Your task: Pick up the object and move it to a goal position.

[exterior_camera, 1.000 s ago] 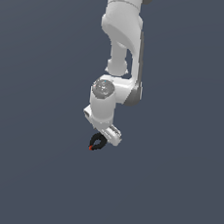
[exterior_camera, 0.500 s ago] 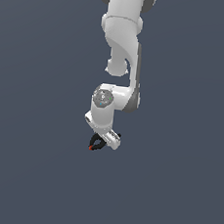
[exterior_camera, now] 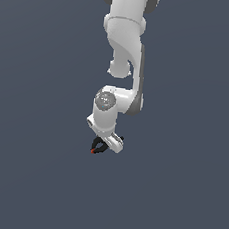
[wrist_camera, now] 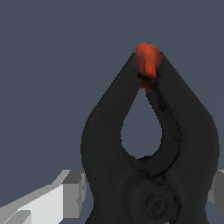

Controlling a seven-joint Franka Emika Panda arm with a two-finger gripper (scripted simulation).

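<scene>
Gripper [exterior_camera: 103, 146] grips one black spring clamp [wrist_camera: 148, 148]

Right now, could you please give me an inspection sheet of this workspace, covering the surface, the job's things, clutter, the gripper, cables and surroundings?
Surface: plain dark grey-blue ground, no markings seen.
Job's things: small black spring clamp with a red-orange tip, sitting between the gripper's fingers, tip pointing away from the wrist camera.
Clutter: nothing seen.
Gripper: white gripper at the end of the white arm, shut on the clamp; whether the clamp is clear of the ground cannot be told.
Cables: nothing seen.
Surroundings: uniform dark background; no goal marker seen.
</scene>
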